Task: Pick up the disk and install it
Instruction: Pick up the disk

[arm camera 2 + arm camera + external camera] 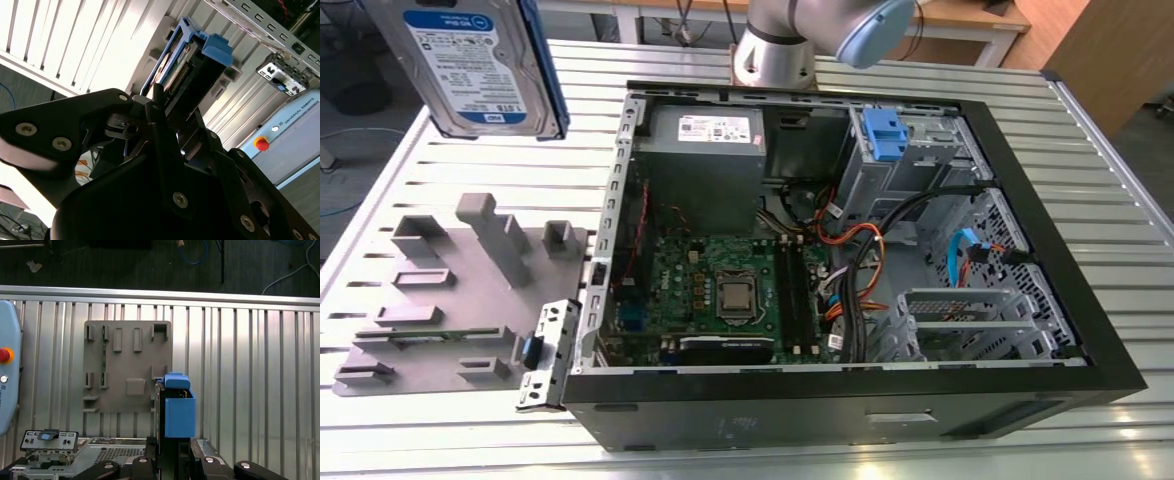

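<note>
Pick done: disk (480, 65) was aloft, high over desk (1121, 210) at exterior view's left, above grey holder tray (454, 290). Claw (175, 112) pinched disk by its sides. Install left: disk well apart from open computer case (1067, 372).

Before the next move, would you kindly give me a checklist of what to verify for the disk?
1. Gripper shut on disk: ok.
2. Disk held clear above the grey holder: ok.
3. Case open: ok.
4. Drive cage empty: ok, as far as it shows.
5. Cables clear of the cage: cannot tell; they run close beside it.
</note>
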`<state>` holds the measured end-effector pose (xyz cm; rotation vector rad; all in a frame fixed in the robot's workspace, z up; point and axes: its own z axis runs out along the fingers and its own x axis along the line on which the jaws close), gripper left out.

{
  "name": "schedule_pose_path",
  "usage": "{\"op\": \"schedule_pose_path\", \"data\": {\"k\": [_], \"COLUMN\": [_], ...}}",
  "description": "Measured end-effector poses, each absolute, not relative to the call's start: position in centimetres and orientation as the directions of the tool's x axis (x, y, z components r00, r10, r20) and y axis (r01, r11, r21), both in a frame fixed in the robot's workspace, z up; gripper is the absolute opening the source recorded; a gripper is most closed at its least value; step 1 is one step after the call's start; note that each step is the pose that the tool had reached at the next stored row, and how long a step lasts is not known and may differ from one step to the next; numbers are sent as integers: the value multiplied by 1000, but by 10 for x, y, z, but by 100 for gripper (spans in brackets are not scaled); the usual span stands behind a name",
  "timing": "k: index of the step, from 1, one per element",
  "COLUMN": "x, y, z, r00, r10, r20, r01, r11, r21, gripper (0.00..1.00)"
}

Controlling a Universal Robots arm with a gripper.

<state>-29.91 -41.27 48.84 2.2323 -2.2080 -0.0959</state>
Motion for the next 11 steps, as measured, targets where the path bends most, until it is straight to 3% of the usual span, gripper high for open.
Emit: {"op": "schedule_pose_path", "data": {"k": [11], "x": [-281], "y": [-413], "z": [488], "r00": [10], "r10": [-999], "r20": [-43], "r01": [-999], "r11": [-12], "r21": [43], "gripper": [35]}}
